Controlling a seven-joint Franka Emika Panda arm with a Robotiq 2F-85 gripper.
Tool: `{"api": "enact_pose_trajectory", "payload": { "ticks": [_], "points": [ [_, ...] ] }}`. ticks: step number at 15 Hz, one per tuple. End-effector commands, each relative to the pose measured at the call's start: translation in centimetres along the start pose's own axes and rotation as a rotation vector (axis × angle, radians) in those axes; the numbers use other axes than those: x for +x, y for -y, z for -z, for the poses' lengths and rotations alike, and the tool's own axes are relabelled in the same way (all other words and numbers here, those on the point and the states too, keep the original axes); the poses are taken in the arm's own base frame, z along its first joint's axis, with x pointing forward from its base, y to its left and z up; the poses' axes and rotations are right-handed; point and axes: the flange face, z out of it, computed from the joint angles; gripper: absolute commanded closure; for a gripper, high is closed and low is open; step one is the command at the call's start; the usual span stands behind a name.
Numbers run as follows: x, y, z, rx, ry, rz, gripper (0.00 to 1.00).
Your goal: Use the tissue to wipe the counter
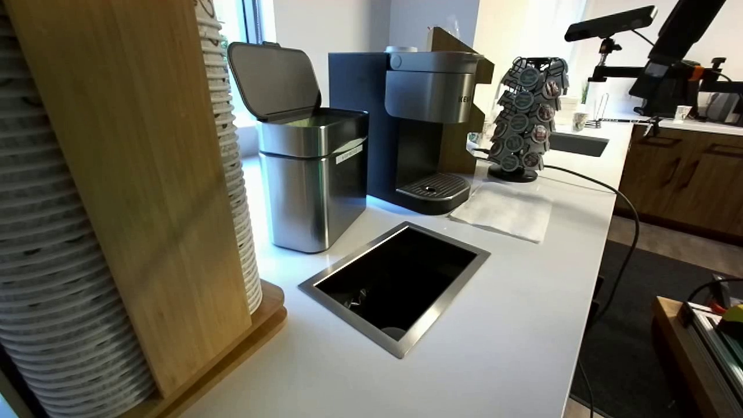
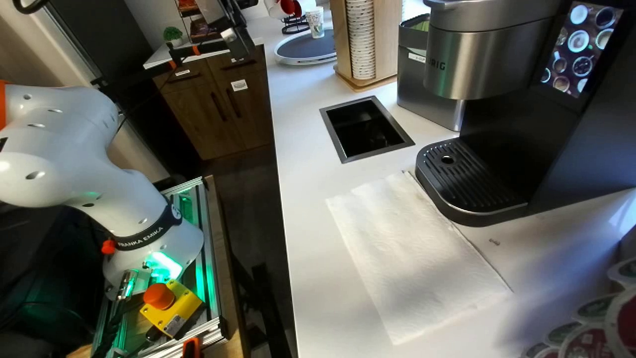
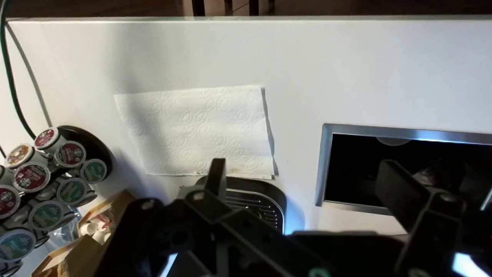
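White worktop (image 3: 365,77) carries the Keurig coffee maker (image 1: 429,96), has a steel-rimmed recess (image 3: 324,165). In the wrist view the paper towel (image 3: 200,130) lies flat left of the recess, one edge by the drip tray (image 2: 457,179). Tool (image 3: 303,165): jaws spread wide, nothing between. Likely step: grasp. Go left over the paper towel, avoid the drip tray, touch down lightly, draw the jaws in to bunch it; when wiping, steer round the recess.
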Motion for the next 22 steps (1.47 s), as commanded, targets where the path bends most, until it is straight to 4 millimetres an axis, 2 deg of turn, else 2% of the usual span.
{"api": "enact_pose_trajectory", "payload": {
  "ticks": [1,5,8,9,13,18,20,21,22],
  "points": [
    [0.3,-2.7,-2.9,0.043,0.055,-0.086,0.00],
    [1.2,-6.5,-7.4,0.190,0.018,-0.149,0.00],
    [2.0,-8.2,-10.9,0.270,-0.057,-0.108,0.00],
    [3.3,-9.0,-11.4,0.287,-0.068,-0.082,0.00],
    [3.7,-10.0,-15.5,0.331,-0.045,-0.008,0.00],
    [3.8,-10.7,-19.7,0.341,0.068,0.031,0.00],
    [3.9,-10.8,-21.0,0.321,0.107,0.019,0.00],
    [3.4,-10.5,-19.5,0.330,0.083,0.021,0.00],
    [3.4,-10.6,-20.1,0.327,0.100,0.018,0.00]
  ]
}}
